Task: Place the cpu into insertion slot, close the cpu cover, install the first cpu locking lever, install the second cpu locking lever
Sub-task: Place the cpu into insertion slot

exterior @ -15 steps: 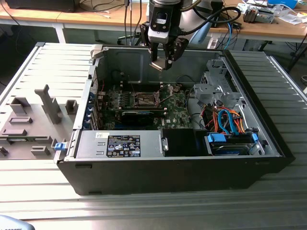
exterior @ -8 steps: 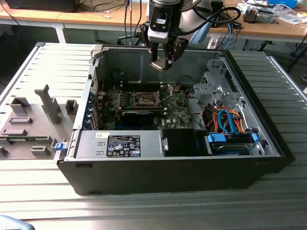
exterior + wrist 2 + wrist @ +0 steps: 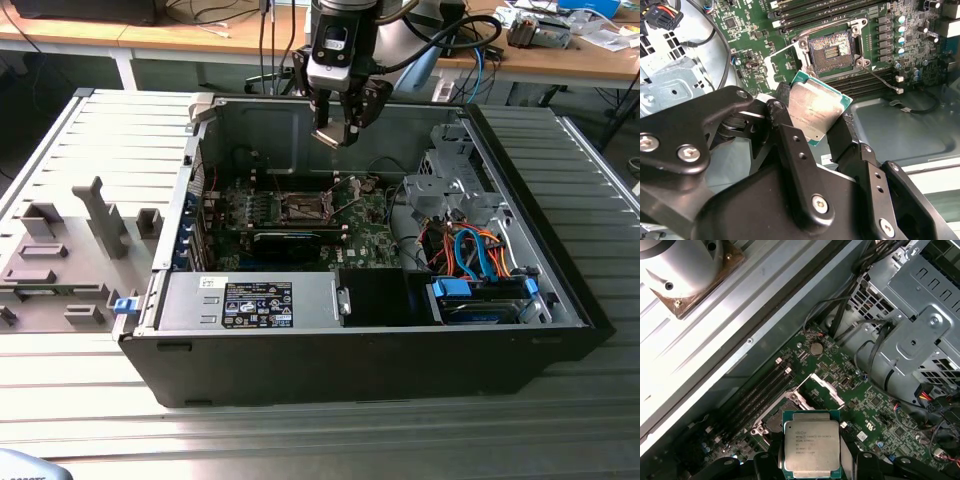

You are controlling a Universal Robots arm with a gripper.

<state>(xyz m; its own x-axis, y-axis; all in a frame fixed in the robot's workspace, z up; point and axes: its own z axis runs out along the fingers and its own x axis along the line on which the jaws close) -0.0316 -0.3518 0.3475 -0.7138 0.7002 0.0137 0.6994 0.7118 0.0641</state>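
Observation:
My gripper (image 3: 335,136) hangs above the open computer case (image 3: 560,300), shut on the cpu (image 3: 815,112), a flat square chip with a silver face and green rim. Its black fingers (image 3: 790,135) clamp two opposite edges of the cpu (image 3: 811,447). The insertion slot (image 3: 832,50) lies on the green motherboard below, its dark centre bare. In the exterior view the insertion slot (image 3: 303,207) is lower than the gripper and a little toward that view's left. The cpu cover (image 3: 826,390) stands swung up at one side of the slot. A thin wire locking lever (image 3: 882,80) sticks out beside the slot.
A silver drive cage (image 3: 450,180) with orange and blue cables (image 3: 470,255) fills the case's side toward the exterior view's right. A black expansion card (image 3: 285,240) and a power supply (image 3: 250,300) lie nearer the front. A grey fixture (image 3: 70,250) sits outside.

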